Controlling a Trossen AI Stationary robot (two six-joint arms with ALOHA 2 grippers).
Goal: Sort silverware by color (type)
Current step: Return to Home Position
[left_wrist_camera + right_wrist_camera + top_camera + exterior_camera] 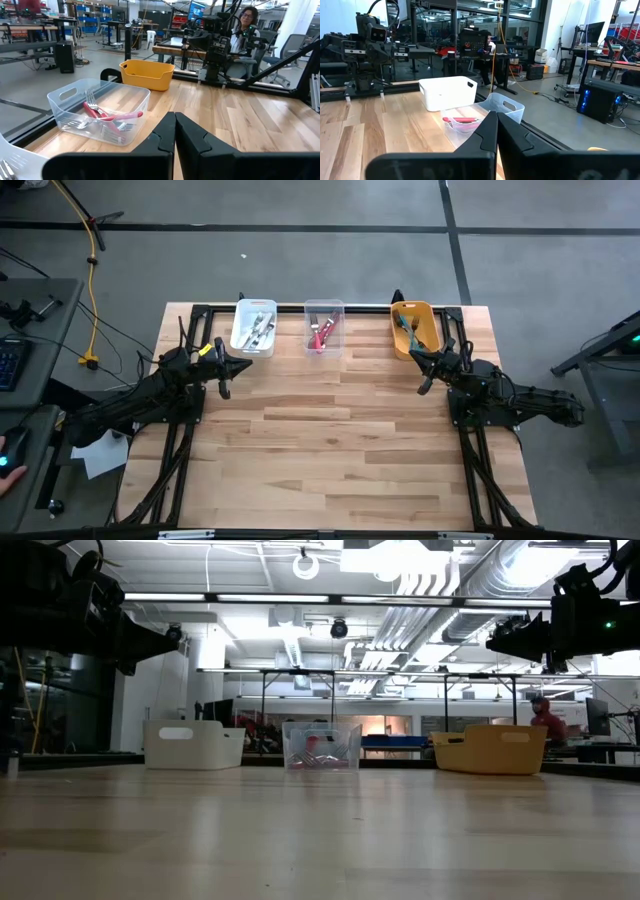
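Note:
The silverware lies sorted in three bins along the table's far edge. White-handled forks [258, 330] fill the white bin [254, 327], red-pink forks [111, 116] rest in the clear bin [323, 326], and teal forks [405, 326] lie in the orange bin [414, 328]. My left gripper [224, 388] hovers shut above the table's far left, just near of the white bin. My right gripper [424, 385] hovers shut at the far right, just near of the orange bin. Both point level and hold nothing.
The wooden tabletop [330, 440] stretches bare from the bins to the near edge. A black frame [300, 308] runs behind the bins. A person [245, 25] sits beyond the table's right side, and another stands far back in the room [545, 718].

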